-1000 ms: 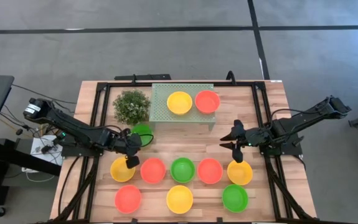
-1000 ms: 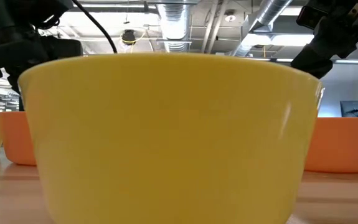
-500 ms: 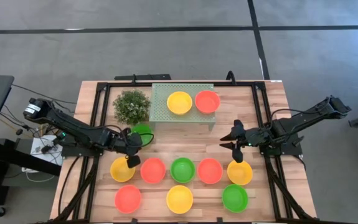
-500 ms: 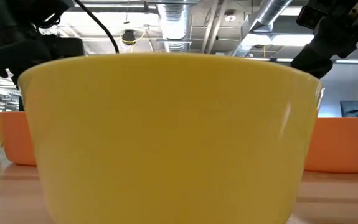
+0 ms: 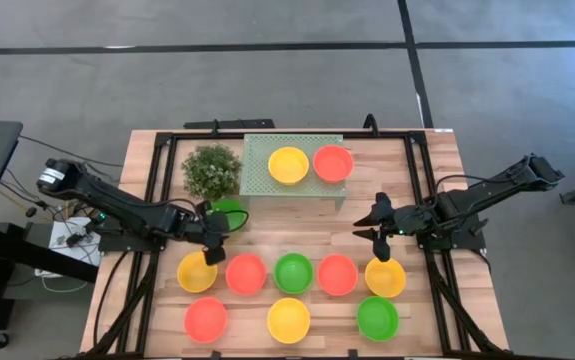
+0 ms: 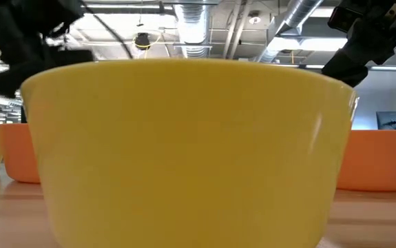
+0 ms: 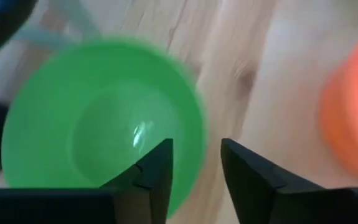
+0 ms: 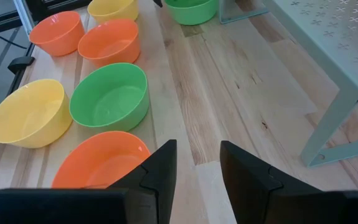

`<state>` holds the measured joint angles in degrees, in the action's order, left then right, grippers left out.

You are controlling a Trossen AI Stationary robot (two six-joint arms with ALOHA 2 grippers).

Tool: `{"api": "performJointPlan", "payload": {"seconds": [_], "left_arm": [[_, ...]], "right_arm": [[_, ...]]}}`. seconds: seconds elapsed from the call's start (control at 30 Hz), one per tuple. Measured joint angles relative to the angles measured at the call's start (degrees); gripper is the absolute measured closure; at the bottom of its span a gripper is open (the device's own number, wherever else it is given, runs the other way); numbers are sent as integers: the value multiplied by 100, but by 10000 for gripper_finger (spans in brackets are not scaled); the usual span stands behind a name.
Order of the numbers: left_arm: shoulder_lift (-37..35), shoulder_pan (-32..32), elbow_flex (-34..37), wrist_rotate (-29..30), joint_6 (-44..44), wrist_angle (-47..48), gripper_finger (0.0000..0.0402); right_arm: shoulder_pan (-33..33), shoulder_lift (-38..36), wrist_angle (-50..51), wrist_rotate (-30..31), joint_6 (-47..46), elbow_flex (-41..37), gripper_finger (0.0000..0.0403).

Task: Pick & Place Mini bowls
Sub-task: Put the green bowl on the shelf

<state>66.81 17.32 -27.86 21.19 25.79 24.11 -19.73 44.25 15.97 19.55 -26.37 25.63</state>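
Left gripper [image 5: 214, 237] shifted twd tray, released, over green bowl [image 5: 227, 211] rim, right gripper [image 5: 378, 233] unchanged.

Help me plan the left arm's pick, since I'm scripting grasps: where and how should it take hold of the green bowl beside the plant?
Probably by the rim. The green bowl sits upright, mouth open, its thin wall the only part narrow enough to pinch. The left pincer is open right by its near edge, so coming down from above there, one finger inside and one outside, looks best. The far side is crowded by the plant and the tray.
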Motion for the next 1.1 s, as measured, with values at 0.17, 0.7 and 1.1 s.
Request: {"api": "performJointPlan", "payload": {"seconds": [0.17, 0.7, 1.1], "left_arm": [[0, -105, 268, -224, -18, -57, 265], [0, 432, -1149, 111, -1887, -1136, 394], [165, 316, -3299, 680, -3270, 680, 394]], "right_arm": [[0, 0, 0, 0, 0, 0, 285], [0, -1, -3, -1, 0, 0, 285], [0, 0, -26, -1, 0, 0, 285]]}}
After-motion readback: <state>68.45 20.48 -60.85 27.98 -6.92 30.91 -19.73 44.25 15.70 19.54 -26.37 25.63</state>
